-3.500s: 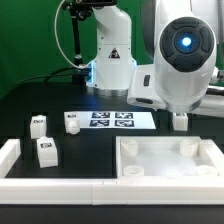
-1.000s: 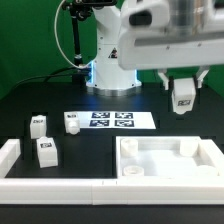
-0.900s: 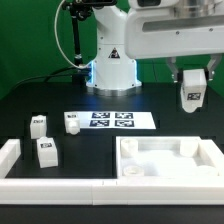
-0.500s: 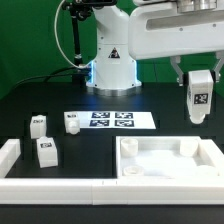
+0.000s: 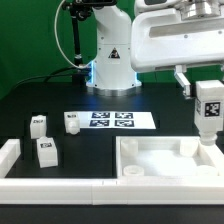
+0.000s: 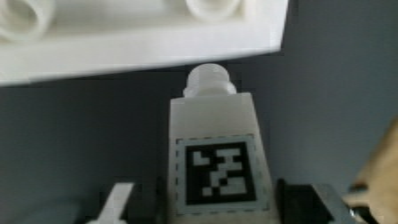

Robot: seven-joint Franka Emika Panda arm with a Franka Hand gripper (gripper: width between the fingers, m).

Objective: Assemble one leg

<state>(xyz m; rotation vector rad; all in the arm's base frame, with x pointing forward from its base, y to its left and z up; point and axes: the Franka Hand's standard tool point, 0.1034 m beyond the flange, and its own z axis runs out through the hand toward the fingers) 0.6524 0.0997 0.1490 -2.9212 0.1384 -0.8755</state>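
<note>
My gripper [image 5: 197,82] is shut on a white leg [image 5: 209,110] with a black-and-white tag. It holds the leg upright in the air at the exterior view's right, above the far right corner of the large white rimmed panel [image 5: 170,160]. In the wrist view the leg [image 6: 217,150] fills the middle between my fingers [image 6: 125,200], its round tip pointing at the panel's edge [image 6: 143,40]. Three more legs rest on the table at the exterior view's left: one [image 5: 38,125], one [image 5: 46,151] and one lying by the marker board [image 5: 71,123].
The marker board [image 5: 112,120] lies flat at the middle of the black table. A long white rail [image 5: 40,185] runs along the front edge. The robot base [image 5: 110,60] stands at the back.
The gripper has lifted the leg from the table and carried it toward the exterior view's right, toward the panel's far right corner.
</note>
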